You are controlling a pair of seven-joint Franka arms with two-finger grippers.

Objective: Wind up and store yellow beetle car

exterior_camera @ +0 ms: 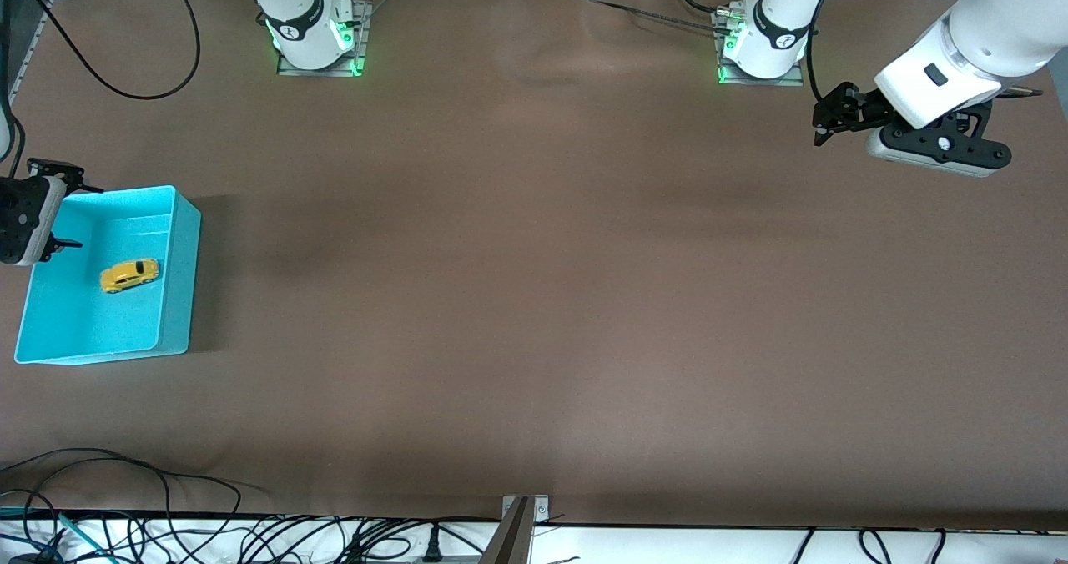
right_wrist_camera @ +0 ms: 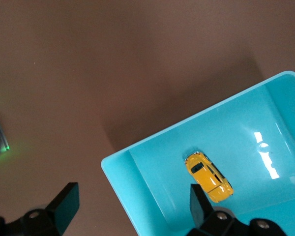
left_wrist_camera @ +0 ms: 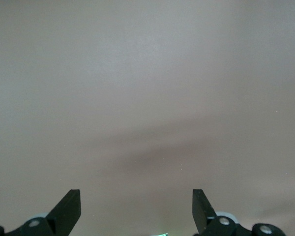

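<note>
The yellow beetle car point(exterior_camera: 129, 274) lies on its wheels on the floor of a teal bin point(exterior_camera: 179, 280) at the right arm's end of the table. It also shows in the right wrist view point(right_wrist_camera: 209, 177), inside the bin point(right_wrist_camera: 187, 125). My right gripper point(exterior_camera: 86, 216) is open and empty, up over the bin's rim, apart from the car. In its own view the right gripper point(right_wrist_camera: 132, 202) straddles the bin's corner. My left gripper point(exterior_camera: 828, 118) is open and empty, held over bare table at the left arm's end. The left wrist view shows my left gripper point(left_wrist_camera: 135, 204) over brown tabletop only.
The arm bases point(exterior_camera: 313, 38) point(exterior_camera: 759, 42) stand along the table's edge farthest from the front camera. A black cable point(exterior_camera: 125, 88) loops near the right arm's base. More cables point(exterior_camera: 125, 531) lie off the table's edge nearest the camera.
</note>
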